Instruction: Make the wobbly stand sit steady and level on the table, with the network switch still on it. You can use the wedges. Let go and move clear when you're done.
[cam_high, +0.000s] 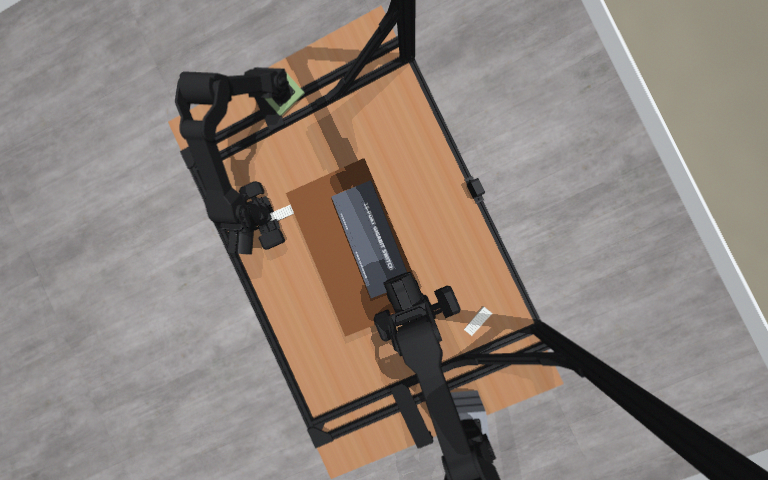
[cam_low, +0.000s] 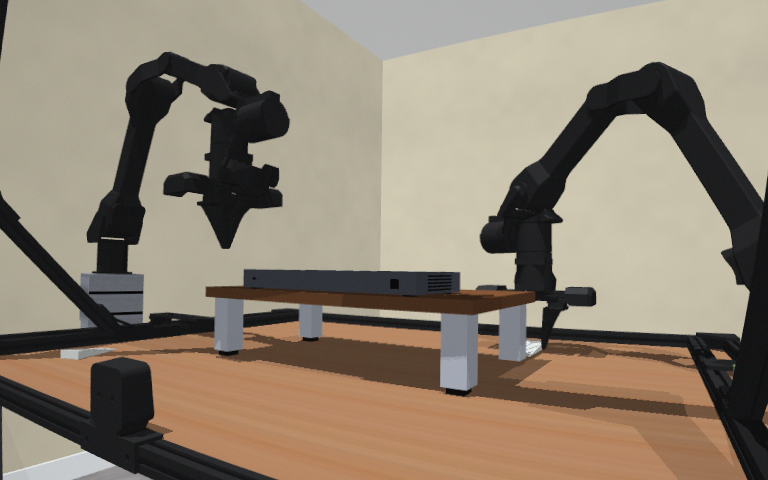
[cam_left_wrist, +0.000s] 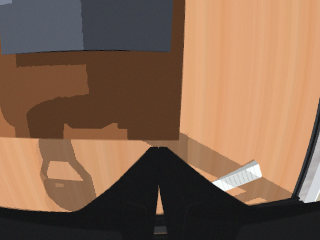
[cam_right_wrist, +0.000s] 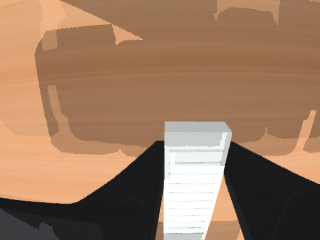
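Right gripper (cam_high: 263, 216) (cam_low: 545, 345) (cam_right_wrist: 195, 142) is pinching a white wedge (cam_high: 282, 212) (cam_low: 532, 348) (cam_right_wrist: 192, 200) low by the stand (cam_high: 317, 237) (cam_low: 339, 300) (cam_left_wrist: 135, 100)

Wedge is pointing toward the stand's long side, near a pale leg (cam_low: 512, 333); whether it is touching that leg, I cannot tell; black feet are showing under the other three legs; network switch (cam_high: 362, 243) (cam_low: 339, 281) (cam_left_wrist: 125, 25) is lying flat on the brown top, nearer one long edge; left gripper (cam_high: 408, 314) (cam_low: 225, 247) (cam_left_wrist: 159, 148) is hanging above, beyond one end of the switch, fingers pressed together, holding nothing; second wedge (cam_high: 477, 321) (cam_low: 79, 353) (cam_left_wrist: 240, 176) is resting on the worktop (cam_high: 453, 226) (cam_low: 283, 418) (cam_left_wrist: 240, 75) (cam_right_wrist: 30, 170), apart from the stand
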